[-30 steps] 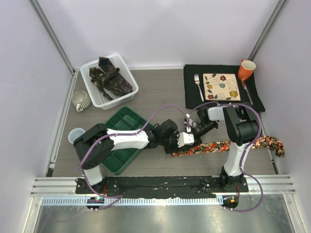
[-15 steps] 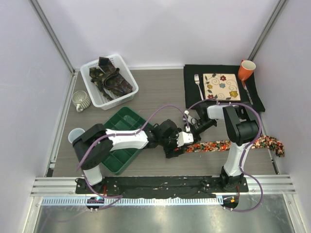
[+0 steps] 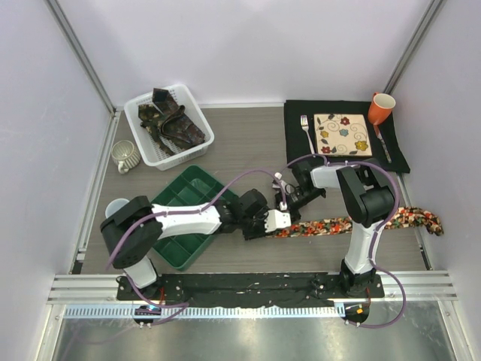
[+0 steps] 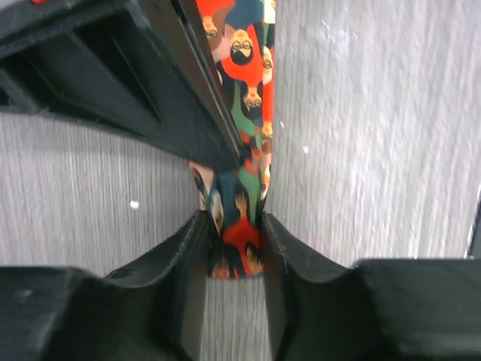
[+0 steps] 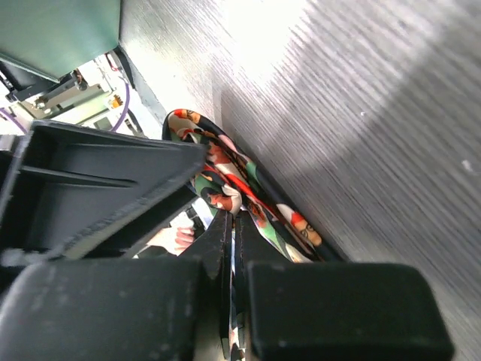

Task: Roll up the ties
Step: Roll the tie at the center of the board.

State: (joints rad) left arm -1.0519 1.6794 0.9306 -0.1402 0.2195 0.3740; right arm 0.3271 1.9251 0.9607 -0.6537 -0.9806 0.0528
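Observation:
The red-orange floral tie (image 3: 353,224) lies stretched along the table's near right, running out to the right edge. My left gripper (image 3: 272,222) is partly open around its narrow left end; in the left wrist view the tie (image 4: 242,150) sits between both fingers (image 4: 188,248). My right gripper (image 3: 289,201) is just behind it, jaws shut with a thin fold of the tie (image 5: 248,192) caught between them. Other dark ties (image 3: 171,120) lie heaped in the white basket (image 3: 147,147) at the back left.
A green compartment tray (image 3: 184,197) lies under the left arm. A black mat (image 3: 297,150) at the back right carries a floral square plate (image 3: 343,134), a fork (image 3: 307,131) and an orange mug (image 3: 381,107). A grey mug (image 3: 125,156) stands by the basket.
Both grippers have shifted left, dragging the tie's left end with them. The left gripper is still partly open around the tie's end.

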